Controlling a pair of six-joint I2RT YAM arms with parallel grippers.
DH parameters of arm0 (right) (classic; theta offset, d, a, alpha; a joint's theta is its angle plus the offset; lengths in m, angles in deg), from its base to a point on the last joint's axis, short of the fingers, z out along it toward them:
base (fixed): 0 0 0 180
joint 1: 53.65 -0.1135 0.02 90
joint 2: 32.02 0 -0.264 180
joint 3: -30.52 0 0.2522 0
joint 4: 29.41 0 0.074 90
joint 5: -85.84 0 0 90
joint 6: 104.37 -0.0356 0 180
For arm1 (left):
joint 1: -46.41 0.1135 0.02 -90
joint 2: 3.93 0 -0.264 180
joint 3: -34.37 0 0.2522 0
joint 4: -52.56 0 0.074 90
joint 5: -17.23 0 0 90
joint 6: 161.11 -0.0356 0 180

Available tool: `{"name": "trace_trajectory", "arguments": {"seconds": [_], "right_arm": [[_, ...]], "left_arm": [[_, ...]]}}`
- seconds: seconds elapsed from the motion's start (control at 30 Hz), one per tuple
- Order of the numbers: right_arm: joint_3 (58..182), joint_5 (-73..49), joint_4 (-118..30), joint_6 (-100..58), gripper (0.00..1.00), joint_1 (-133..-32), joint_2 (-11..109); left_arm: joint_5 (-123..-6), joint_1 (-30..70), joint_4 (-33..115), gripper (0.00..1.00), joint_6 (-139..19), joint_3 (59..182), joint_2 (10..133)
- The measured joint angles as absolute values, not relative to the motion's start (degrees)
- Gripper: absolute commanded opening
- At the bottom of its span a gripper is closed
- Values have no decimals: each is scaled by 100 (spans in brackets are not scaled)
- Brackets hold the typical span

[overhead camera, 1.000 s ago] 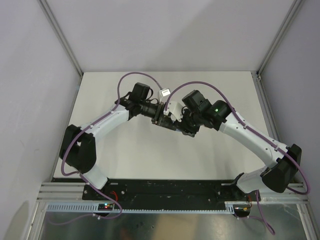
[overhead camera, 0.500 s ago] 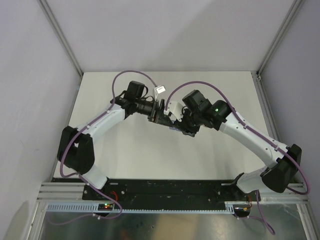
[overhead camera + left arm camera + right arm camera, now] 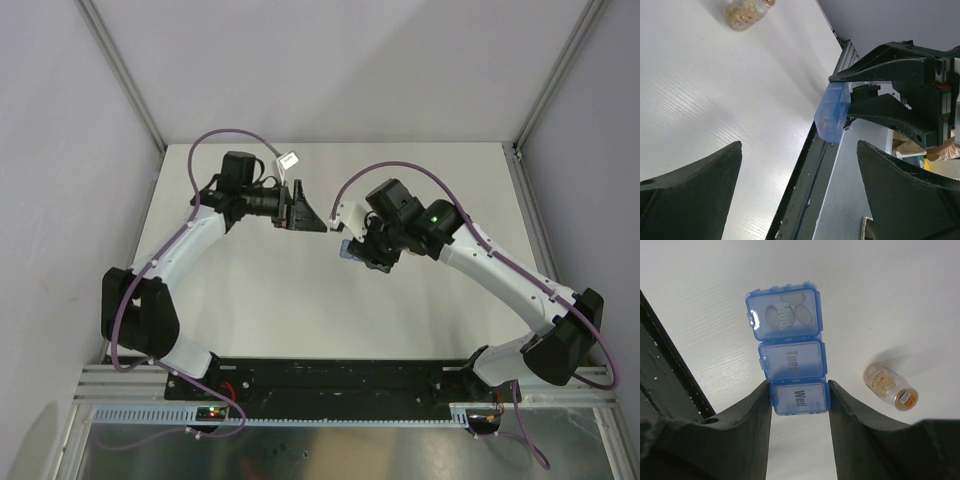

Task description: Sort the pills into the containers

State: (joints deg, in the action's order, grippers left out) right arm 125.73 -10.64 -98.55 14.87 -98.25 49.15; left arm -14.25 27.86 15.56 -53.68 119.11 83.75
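While in right tool point(image 3: 799, 392), pillbox point(image 3: 789, 359) lengthwise-outward.

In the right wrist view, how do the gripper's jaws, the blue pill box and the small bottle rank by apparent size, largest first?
1. The right gripper, by its jaws: largest, though nearest the camera.
2. The pill box.
3. The bottle: smallest, but it lies farther away, so its true size is unsure.

Top view looks down from behind; close wrist views share the pill box point(image 3: 790, 362)
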Motion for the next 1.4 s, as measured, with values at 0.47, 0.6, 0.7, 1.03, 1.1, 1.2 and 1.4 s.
{"name": "trace_trajectory", "arguments": {"seconds": [0.47, 0.6, 0.7, 1.03, 1.1, 1.2, 1.4], "right_arm": [[12573, -1263, -9728, 1530, 1, -9779, 4915], [12573, -1285, -9708, 1530, 1, -9779, 4915], [12573, -1302, -9697, 1530, 1, -9779, 4915], [12573, -1392, -9658, 1526, 1, -9779, 4915], [12573, -1400, -9654, 1526, 1, -9779, 4913], [12573, -1409, -9643, 1526, 1, -9779, 4913], [12573, -1405, -9651, 1524, 3, -9779, 4902]], "left_arm": [[-1285, 2493, 1556, 100, -5455, 11911, 8320], [-1226, 2115, 1553, 100, -5440, 11950, 8469], [-1213, 1866, 1553, 98, -5403, 12046, 8676], [-1204, 1538, 1553, 64, -5311, 12326, 9118], [-1197, 1527, 1553, 58, -5309, 12328, 9140], [-1191, 1518, 1553, 49, -5305, 12328, 9146], [-1092, 1503, 1564, 22, -5300, 12328, 9146]]}}
